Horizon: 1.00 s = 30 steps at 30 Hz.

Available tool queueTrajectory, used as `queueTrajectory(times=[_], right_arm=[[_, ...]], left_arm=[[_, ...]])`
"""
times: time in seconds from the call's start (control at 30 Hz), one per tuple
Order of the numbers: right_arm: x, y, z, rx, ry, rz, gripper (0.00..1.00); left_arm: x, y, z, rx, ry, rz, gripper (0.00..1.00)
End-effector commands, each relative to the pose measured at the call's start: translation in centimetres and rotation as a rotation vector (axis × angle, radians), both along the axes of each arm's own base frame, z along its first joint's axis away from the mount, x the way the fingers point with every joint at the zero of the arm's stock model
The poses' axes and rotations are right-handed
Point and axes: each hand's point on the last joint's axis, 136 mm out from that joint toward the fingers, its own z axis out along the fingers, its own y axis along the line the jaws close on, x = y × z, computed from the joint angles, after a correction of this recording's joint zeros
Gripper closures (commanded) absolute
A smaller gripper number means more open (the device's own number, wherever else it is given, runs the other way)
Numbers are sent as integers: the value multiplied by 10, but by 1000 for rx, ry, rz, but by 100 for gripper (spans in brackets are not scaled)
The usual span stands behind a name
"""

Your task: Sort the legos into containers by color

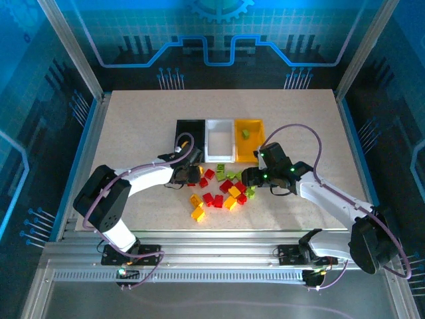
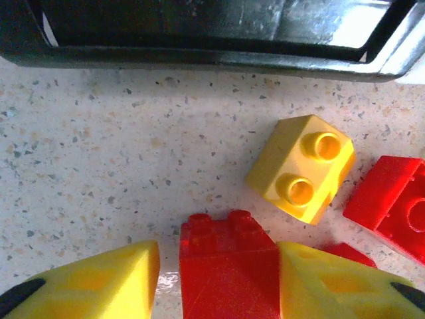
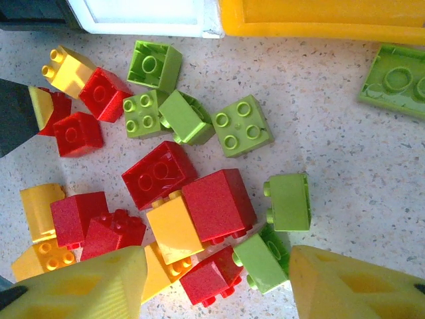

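The legos [image 1: 222,189] lie in a loose pile of red, yellow-orange and lime green in front of three bins: black [image 1: 178,136], white [image 1: 220,121] and yellow [image 1: 261,133]. One green brick [image 1: 246,133] lies in the yellow bin. My left gripper [image 1: 192,174] is low at the pile's left end, its jaws closely round a red brick [image 2: 222,232] on the table. The right finger touches it and a small gap shows at the left finger. My right gripper [image 1: 247,178] hangs open over the pile's right side, above a red brick [image 3: 209,279] and a green brick [image 3: 262,262].
The black bin's near wall [image 2: 199,56] stands just beyond the left gripper, with a yellow brick [image 2: 302,166] to the right of the red one. A flat green piece [image 3: 396,80] lies apart near the yellow bin [image 3: 319,26]. Bare tabletop surrounds the pile.
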Motion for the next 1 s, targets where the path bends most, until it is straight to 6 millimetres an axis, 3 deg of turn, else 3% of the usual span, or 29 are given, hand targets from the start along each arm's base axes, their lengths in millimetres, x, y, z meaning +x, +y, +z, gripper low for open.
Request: queueTrajectory(times=[0.0, 0.1, 0.2, 0.27, 0.43, 0.53, 0.63, 0.77, 0.87, 0.97], right_arm=[[-1, -3, 2, 14, 6, -12, 40], [-1, -2, 1, 15, 10, -11, 40], [-1, -2, 1, 15, 11, -12, 40], [-1, -3, 0, 14, 11, -13, 40], [0, -5, 0, 13, 13, -22, 40], [2, -7, 3, 16, 5, -32, 40], [4, -11, 6, 17, -6, -49, 40], [5, -17, 4, 23, -1, -80, 40], [5, -21, 2, 24, 8, -102, 40], [3, -26, -1, 17, 16, -117, 40]], left_arm=[[-4, 10, -7, 33, 12, 17, 56], [-6, 11, -8, 35, 14, 19, 63], [-8, 11, -11, 41, 29, 15, 54], [-10, 13, -15, 48, 37, 16, 55], [-11, 14, -10, 41, 30, 24, 73], [-9, 10, 12, 8, -6, 26, 77], [1, -5, 53, -63, -83, 14, 77], [32, -37, 111, -154, -210, -17, 77], [60, -59, 127, -168, -244, -35, 77], [89, -79, 125, -159, -258, -52, 77]])
